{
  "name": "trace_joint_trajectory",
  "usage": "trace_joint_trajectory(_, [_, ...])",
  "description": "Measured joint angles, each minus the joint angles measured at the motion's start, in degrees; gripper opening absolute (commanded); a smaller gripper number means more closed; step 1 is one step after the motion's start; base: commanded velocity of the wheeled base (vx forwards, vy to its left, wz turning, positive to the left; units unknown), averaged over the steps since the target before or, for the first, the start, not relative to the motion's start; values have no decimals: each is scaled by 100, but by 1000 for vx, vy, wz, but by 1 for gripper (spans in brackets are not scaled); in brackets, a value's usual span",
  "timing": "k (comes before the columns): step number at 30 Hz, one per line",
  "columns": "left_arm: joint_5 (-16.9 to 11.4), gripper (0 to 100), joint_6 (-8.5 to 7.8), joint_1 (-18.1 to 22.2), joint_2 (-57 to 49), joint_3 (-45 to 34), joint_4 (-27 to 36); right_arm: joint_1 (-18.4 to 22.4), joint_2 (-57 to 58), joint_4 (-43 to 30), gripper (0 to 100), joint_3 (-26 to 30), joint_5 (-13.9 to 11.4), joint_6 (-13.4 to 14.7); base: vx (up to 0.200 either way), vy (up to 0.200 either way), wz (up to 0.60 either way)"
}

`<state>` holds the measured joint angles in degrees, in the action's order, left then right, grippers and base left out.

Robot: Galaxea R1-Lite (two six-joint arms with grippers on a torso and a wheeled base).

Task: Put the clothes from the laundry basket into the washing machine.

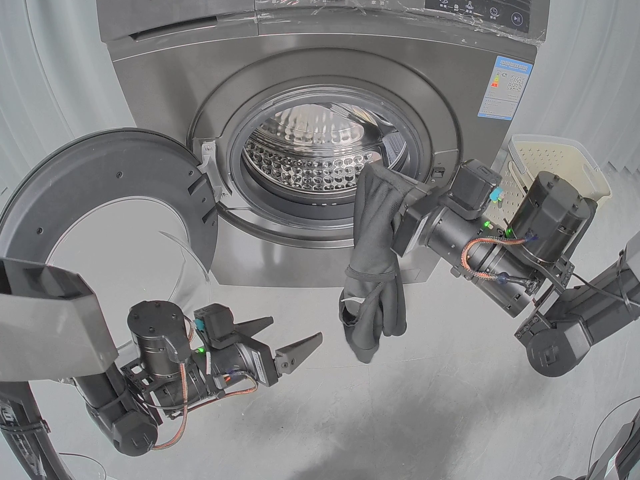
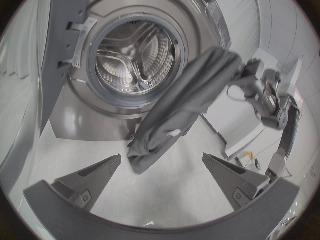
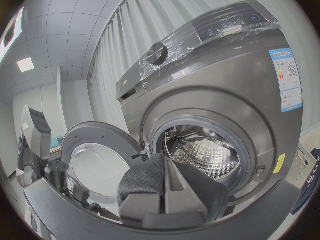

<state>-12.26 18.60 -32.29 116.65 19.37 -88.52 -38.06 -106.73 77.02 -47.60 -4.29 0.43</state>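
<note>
A grey front-loading washing machine (image 1: 320, 68) stands with its round door (image 1: 100, 188) swung open to the left, and its steel drum (image 1: 313, 148) looks empty. My right gripper (image 1: 403, 208) is shut on a dark grey garment (image 1: 377, 255). It holds the garment just in front of the lower right of the drum opening, with most of the cloth hanging toward the floor. The right wrist view shows the garment (image 3: 143, 177) bunched around the fingers (image 3: 173, 187), close to the drum (image 3: 203, 154). My left gripper (image 1: 287, 341) is open low on the left, its fingertips pointing at the hanging garment (image 2: 180, 110).
A white perforated laundry basket (image 1: 567, 158) stands to the right of the machine, behind my right arm. Some dark blue cloth (image 3: 308, 180) hangs at its edge. The open door (image 3: 96, 160) takes up the space on the left. Pale floor lies bare in front.
</note>
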Motion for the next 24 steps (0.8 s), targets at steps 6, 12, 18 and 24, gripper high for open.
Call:
trace_joint_trajectory(6, [-68, 100, -479, -4, 521, -35, -5, -15, -18, -60, 0, -250, 145, 1, 0, 0, 0])
trace_joint_trajectory(12, [-68, 100, -768, -15, 1117, 149, -13, -24, -30, -95, 0, -405, 219, 9, 0, 0, 0])
trace_joint_trajectory(18, [-67, 100, -812, 16, 1482, 463, -16, -55, -35, -95, 0, -507, 222, 11, 0, 0, 0])
trace_joint_trajectory(24, [-56, 100, -824, 84, 1786, 909, -16, -133, -41, -95, 0, -556, 229, 15, 0, 0, 0])
